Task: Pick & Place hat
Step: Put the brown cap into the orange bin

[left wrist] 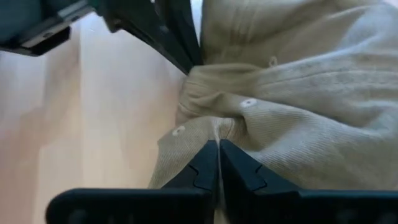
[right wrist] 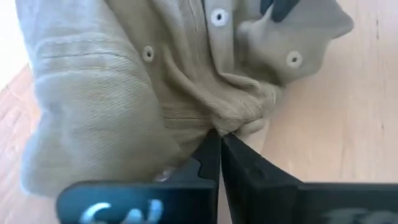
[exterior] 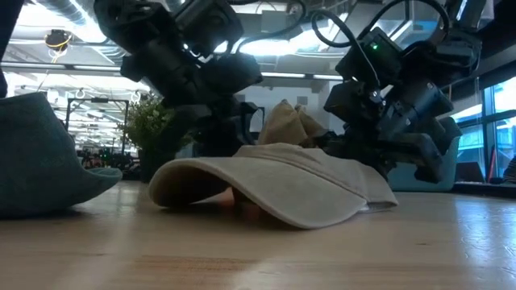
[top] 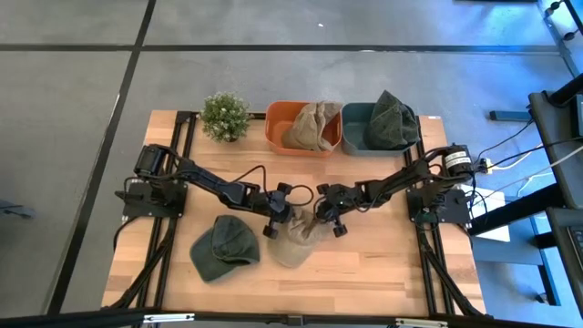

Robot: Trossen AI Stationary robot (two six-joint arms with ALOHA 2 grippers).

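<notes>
High view: tan cotton cap [top: 296, 239] lies at table centre between left gripper [top: 276, 217] and right gripper [top: 330, 216]; both touch its crown.
Low view: brim rests arched on the wooden table [exterior: 322, 258].
Left wrist view: jaws pinch crown fabric.
Right wrist view: jaws pinch the opposite fold.

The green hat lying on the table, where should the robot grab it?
The green hat lies flat on the table, brim toward the front-left corner. Probably best to pinch the soft crown from straight above, where cloth can bunch, as both grippers, left gripper and right gripper, pinch the tan hat now. The flat brim gives little to grip.
</notes>
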